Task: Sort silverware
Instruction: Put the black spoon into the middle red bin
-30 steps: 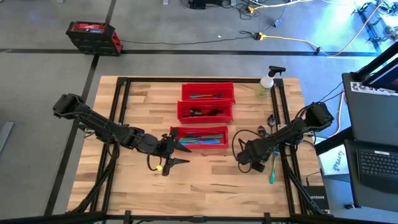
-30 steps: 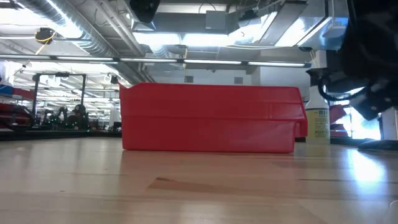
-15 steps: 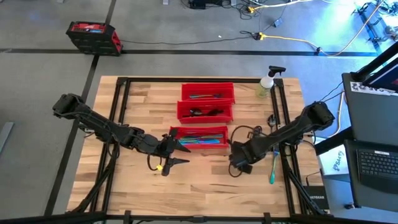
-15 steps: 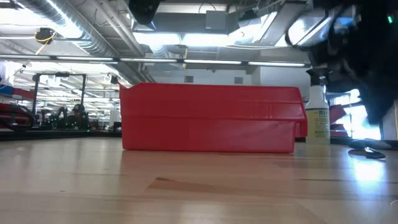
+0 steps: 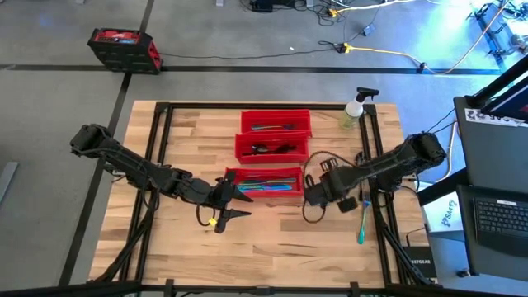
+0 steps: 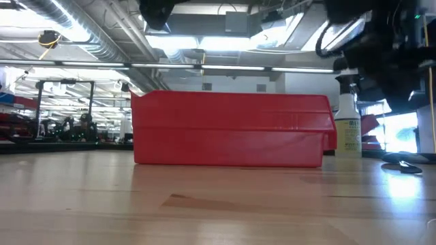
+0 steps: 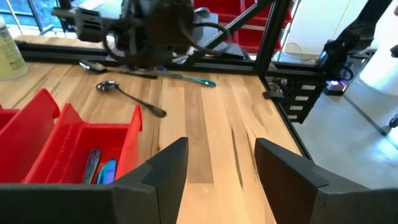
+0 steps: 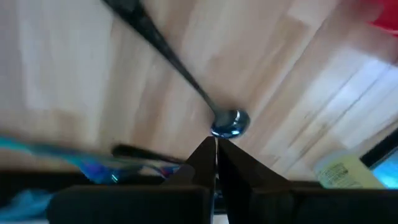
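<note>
Three red bins stand in a row at mid-table, each with silverware inside. The near bin holds blue and dark pieces. Loose silverware lies on the wood at the right: a dark spoon, a second spoon and a teal piece. My right gripper hangs shut above the dark spoon's bowl, just right of the near bin, with no piece showing between its fingertips. My left gripper stands open and empty at the near bin's left end.
A clear spray bottle stands at the far right of the table. Black frame rails run along the table's left and right sides. Bare wood lies between the bins and the near edge.
My right gripper has risen from the table near the teal piece and gone toward the far edge and a little left, toward the near bin's right end. Its wrist has rolled about and it has stayed shut.
</note>
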{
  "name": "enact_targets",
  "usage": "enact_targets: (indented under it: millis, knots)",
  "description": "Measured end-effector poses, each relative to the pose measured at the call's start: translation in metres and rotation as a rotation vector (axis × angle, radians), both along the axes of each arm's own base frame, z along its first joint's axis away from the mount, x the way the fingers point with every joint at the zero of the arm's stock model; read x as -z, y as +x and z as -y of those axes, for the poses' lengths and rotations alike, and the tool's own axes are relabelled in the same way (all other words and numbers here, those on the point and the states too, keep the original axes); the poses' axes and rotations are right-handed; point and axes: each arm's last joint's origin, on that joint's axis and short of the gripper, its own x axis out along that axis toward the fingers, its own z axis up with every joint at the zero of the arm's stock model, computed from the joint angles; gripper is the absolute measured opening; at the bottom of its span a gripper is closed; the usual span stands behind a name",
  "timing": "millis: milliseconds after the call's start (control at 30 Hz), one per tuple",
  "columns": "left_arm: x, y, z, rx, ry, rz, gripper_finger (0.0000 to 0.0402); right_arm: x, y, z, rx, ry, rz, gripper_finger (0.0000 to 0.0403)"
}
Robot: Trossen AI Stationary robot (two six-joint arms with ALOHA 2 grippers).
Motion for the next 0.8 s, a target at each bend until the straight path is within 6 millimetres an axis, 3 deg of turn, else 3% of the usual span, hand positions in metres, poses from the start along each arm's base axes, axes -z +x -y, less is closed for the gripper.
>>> enact_targets:
  millis: [167,300,567,800]
  knots:
    - [0.001,0.0,-0.001,-0.018,0.004,-0.009,0.0173,0.012,0.003,0.011,-0.187,0.102,-0.039,0.0007]
    - [0.001,-0.001,0.0,-0.027,0.003,-0.005,0.0173,0.025,-0.002,0.013,-0.327,0.128,-0.082,0.0037]
    - [0.001,-0.001,0.0,-0.025,0.011,-0.006,0.0173,0.053,-0.009,0.016,-0.372,0.105,-0.043,0.0138]
    - [0.001,-0.001,-0.001,-0.045,0.02,-0.008,0.0173,0.076,-0.029,0.024,-0.37,0.129,-0.126,0.0149]
